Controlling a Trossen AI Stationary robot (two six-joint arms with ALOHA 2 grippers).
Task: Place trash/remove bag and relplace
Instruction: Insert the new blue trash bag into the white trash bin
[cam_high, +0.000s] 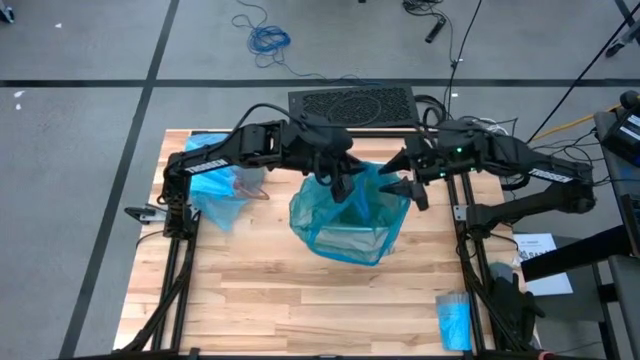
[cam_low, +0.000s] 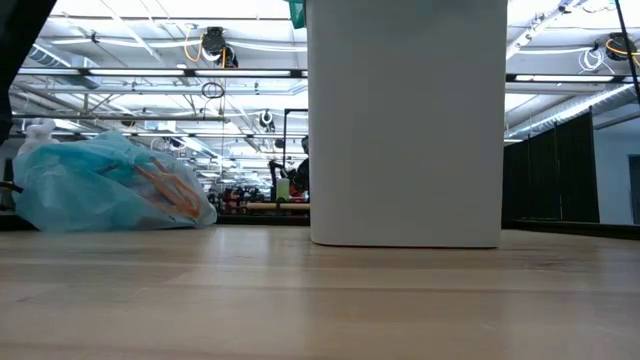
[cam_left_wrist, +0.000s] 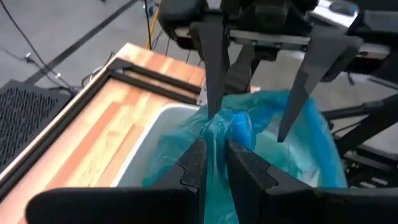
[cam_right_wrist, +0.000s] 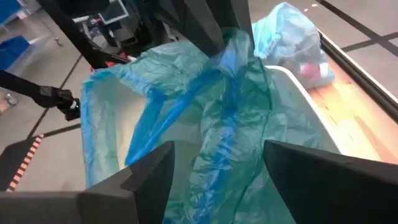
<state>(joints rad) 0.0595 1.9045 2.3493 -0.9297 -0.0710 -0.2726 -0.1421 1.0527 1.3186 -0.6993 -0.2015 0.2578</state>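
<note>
Wooden planks in a pale finish make up the desk (cam_high: 260, 290), framed in black rails, with grey floor all around it. Near its middle stands the white rectangular plastic bin (cam_low: 406, 130), which from table height is a tall blank wall. Over the mouth of it is draped the darker teal-green plastic bag (cam_high: 350, 215), loosely spread and crinkled, its folds sagging down into the bin while part of the white rim shows bare on one side.

Both dark arms reach in from either side and meet above that bin. The left hand (cam_left_wrist: 213, 165) is clenched on a bunched ridge of the teal-green bag, the film gathered up tight between its two fingers right over the opening. The right hand (cam_right_wrist: 217, 168) faces it from the other side, released, its fingers standing wide apart with the plastic lying loose between and beneath them, gripping nothing.

Well off toward the far left part of the desk lies the thin translucent sky-blue plastic bin liner (cam_low: 105, 185), a filled, knotted bundle resting on its side; brown paper scraps and something reddish show faintly through its skin.

On the near right corner of the desk sits a small bright-blue roll of bags (cam_high: 453, 320). Beyond the desk's far edge a black perforated mat (cam_high: 352, 104) lies on the floor, and farther out a coiled blue cable (cam_high: 268, 40).
</note>
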